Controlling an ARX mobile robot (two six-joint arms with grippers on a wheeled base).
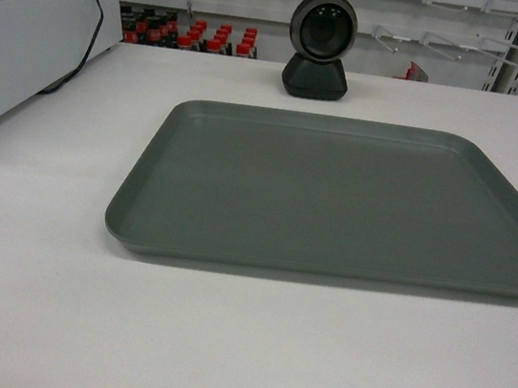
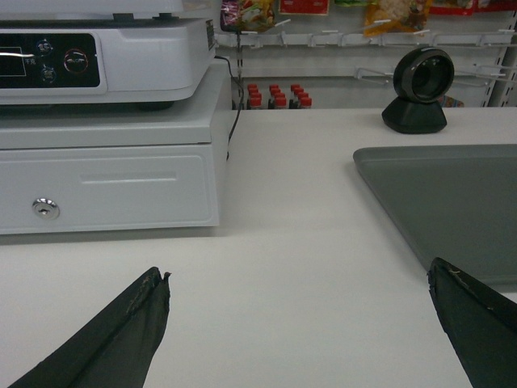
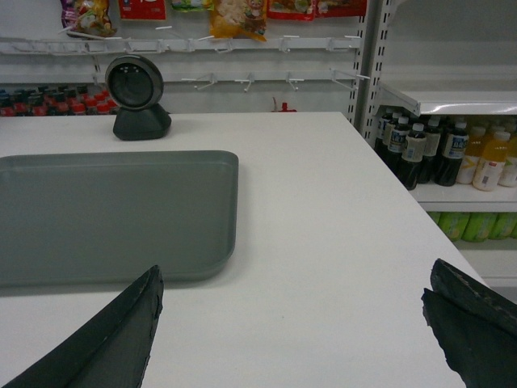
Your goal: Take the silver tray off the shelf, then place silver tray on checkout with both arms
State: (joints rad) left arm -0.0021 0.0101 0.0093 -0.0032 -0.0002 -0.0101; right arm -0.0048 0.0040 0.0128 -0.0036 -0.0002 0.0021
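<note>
The silver tray (image 1: 335, 200) is seen lying flat on the checkout (image 1: 20, 315), its long axis running left to right across the counter, its far long edge just short of the black round webcam (image 1: 319, 46) that stands near the counter's back edge. The placing appears to be done; what is left, by judgement, is only for the arms to be drawn clear.

The left gripper (image 2: 299, 327) is shown spread wide and pinching nothing, its dark fingers (image 2: 121, 339) low over bare counter near the front edge. The tray's left short edge lies ahead and to the right of it, the right-hand finger close by the tray's near left corner; whether it touches cannot be told.

The right gripper (image 3: 291, 327) is likewise spread and empty. The tray's right short edge lies ahead and to the left of it, with bare counter directly in front. Neither arm is seen in the head view, and neither can be called plainly the nearer.

A white cash drawer (image 2: 105, 182) with a till (image 2: 105, 56) on top is set at the counter's left edge, a black cable (image 1: 95, 21) trailing behind it. Off the counter's right edge, store racking (image 3: 452, 101) with bottled drinks (image 3: 440, 149) is visible, and red-capped bottles (image 1: 190, 35) are lined up beyond the back edge. Nothing is seen standing between either claw and the tray.
</note>
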